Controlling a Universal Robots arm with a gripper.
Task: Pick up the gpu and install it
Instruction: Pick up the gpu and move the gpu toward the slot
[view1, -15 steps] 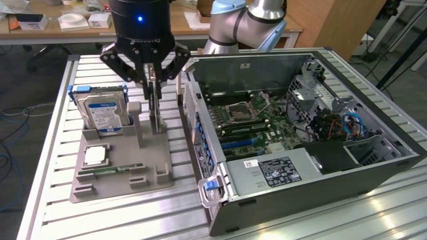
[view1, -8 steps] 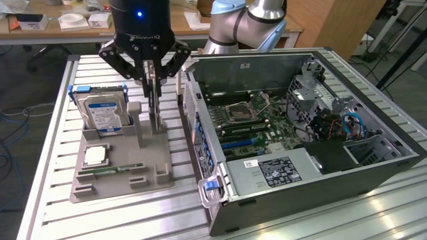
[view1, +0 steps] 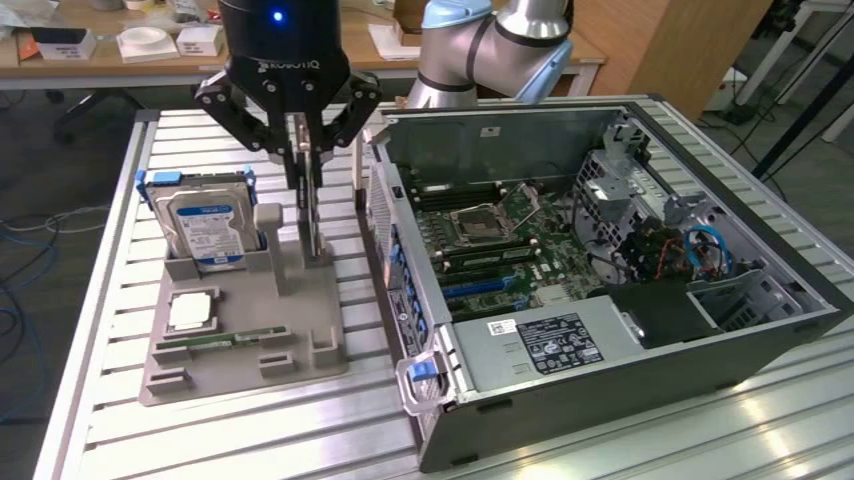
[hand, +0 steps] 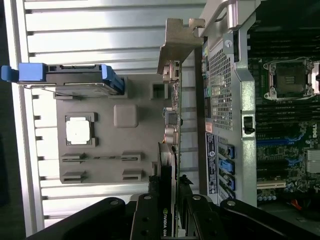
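The gpu (view1: 311, 215) is a thin dark card standing on edge at the upright post of a grey parts holder (view1: 307, 305), just beside the open computer case (view1: 561, 345). My gripper (view1: 302, 150) hangs straight above it, shut on the card's upper edge. In the wrist view the gpu (hand: 173, 100) runs edge-on from its pale metal bracket (hand: 177, 45) down to my gripper (hand: 169, 217), whose black fingers (hand: 149, 212) press it from both sides. The case's motherboard (view1: 514, 250) lies exposed with blue slots (view1: 478, 288).
On the holder, a silver hard drive (view1: 207, 225) with a blue-white label stands upright, a square processor (view1: 191, 312) lies flat and a green memory stick (view1: 220, 340) sits in its groove. The case's side wall (hand: 220, 90) is very close to the card. Desks stand behind the table.
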